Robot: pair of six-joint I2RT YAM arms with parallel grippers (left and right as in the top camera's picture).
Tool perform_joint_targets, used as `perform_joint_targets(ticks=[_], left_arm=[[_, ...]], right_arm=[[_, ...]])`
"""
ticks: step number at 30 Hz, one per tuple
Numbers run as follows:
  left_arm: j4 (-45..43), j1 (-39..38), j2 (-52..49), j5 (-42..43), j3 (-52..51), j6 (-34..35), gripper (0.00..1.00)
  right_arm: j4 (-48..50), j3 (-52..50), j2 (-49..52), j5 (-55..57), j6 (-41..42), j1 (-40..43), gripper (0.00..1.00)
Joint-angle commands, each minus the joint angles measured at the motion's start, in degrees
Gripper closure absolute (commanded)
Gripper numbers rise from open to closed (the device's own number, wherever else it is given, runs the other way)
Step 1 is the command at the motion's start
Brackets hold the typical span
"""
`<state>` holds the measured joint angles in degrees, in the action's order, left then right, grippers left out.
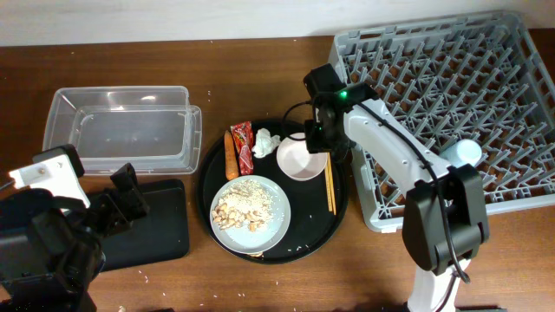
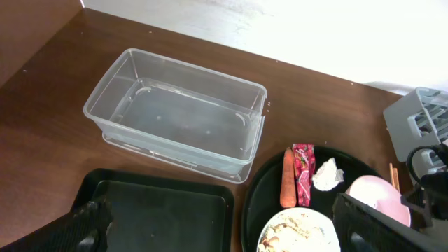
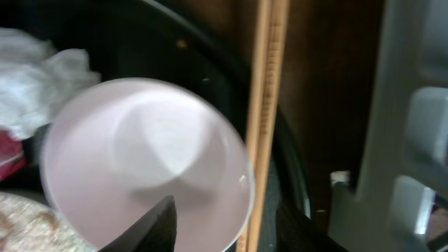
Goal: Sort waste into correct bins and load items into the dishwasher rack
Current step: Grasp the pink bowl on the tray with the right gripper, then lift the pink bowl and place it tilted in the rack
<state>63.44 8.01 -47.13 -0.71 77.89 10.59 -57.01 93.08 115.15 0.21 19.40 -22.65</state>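
Note:
The white bowl (image 1: 302, 159) (image 3: 143, 150) sits on the round black tray next to the wooden chopsticks (image 1: 329, 187) (image 3: 266, 98). My right gripper (image 1: 317, 137) (image 3: 227, 227) is open, with one finger inside the bowl and the other outside its rim and the chopsticks. The plate (image 1: 250, 206) (image 2: 297, 231) holds beige food scraps. The carrot (image 1: 231, 154) (image 2: 287, 178), red wrapper (image 1: 244, 144) (image 2: 304, 171) and tissue (image 1: 265, 143) (image 2: 327, 173) lie beside it. The light-blue cup (image 1: 464, 153) is in the rack (image 1: 451, 78). My left gripper (image 1: 113, 204) (image 2: 231, 234) is open and empty above the flat black tray (image 1: 152, 227) (image 2: 161, 213).
The clear tub (image 1: 121, 130) (image 2: 178, 115) stands empty behind the flat black tray. The round black tray (image 1: 340, 217) lies between the bins and the rack. A rack corner shows in the left wrist view (image 2: 420, 119). Crumbs dot the wooden table.

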Motion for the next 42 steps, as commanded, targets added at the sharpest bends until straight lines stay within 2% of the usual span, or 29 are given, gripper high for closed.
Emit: perform_joint_targets(ticks=[1, 2, 3, 7, 11, 13, 17, 19, 21, 26, 31, 35, 38, 41, 42], left_arm=[[-0.1, 0.2, 0.1, -0.6, 0.3, 0.7, 0.01], [-0.1, 0.2, 0.1, -0.6, 0.3, 0.7, 0.01], [-0.1, 0.2, 0.1, -0.6, 0.3, 0.7, 0.01], [-0.1, 0.2, 0.1, -0.6, 0.3, 0.7, 0.01], [-0.1, 0.2, 0.1, -0.6, 0.3, 0.7, 0.01], [-0.1, 0.2, 0.1, -0.6, 0.3, 0.7, 0.01], [-0.1, 0.2, 0.1, -0.6, 0.3, 0.7, 0.01], [-0.1, 0.2, 0.1, -0.6, 0.3, 0.7, 0.01], [-0.1, 0.2, 0.1, -0.6, 0.3, 0.7, 0.01], [-0.1, 0.2, 0.1, -0.6, 0.3, 0.7, 0.01], [-0.1, 0.2, 0.1, -0.6, 0.3, 0.7, 0.01], [-0.1, 0.2, 0.1, -0.6, 0.3, 0.7, 0.01], [-0.1, 0.2, 0.1, -0.6, 0.3, 0.7, 0.01], [-0.1, 0.2, 0.1, -0.6, 0.3, 0.7, 0.01], [-0.1, 0.2, 0.1, -0.6, 0.3, 0.7, 0.01]], right_arm=[[-0.4, -0.3, 3.5, 3.0, 1.8, 0.3, 0.59], [-0.4, -0.3, 4.3, 2.4, 2.1, 0.2, 0.67], [-0.3, -0.3, 4.6, 1.1, 2.1, 0.2, 0.69], [-0.7, -0.3, 4.6, -2.6, 2.1, 0.2, 0.89], [-0.1, -3.3, 4.6, -4.1, 4.9, 0.2, 0.85], [1.8, -4.5, 4.3, -4.1, 4.2, 0.2, 0.96], [-1.5, 2.5, -1.5, -4.2, -1.1, 0.2, 0.96], [-4.8, 6.8, -5.1, 3.6, -1.1, 0.7, 0.96], [-5.8, 8.3, -10.8, 25.0, 0.6, 2.8, 0.96], [-6.0, 8.2, -12.5, 55.8, 0.6, 9.5, 0.96], [-5.0, 8.2, -5.9, 57.9, 0.3, 17.9, 0.96], [-2.3, 8.2, 0.5, 65.4, 0.2, 20.1, 0.96], [2.6, 8.2, 3.3, 66.5, -4.8, 19.8, 0.96], [6.5, 8.2, 3.5, 66.5, -6.3, 19.3, 0.96], [9.9, 8.2, 4.0, 66.5, -11.0, 19.3, 0.96]])
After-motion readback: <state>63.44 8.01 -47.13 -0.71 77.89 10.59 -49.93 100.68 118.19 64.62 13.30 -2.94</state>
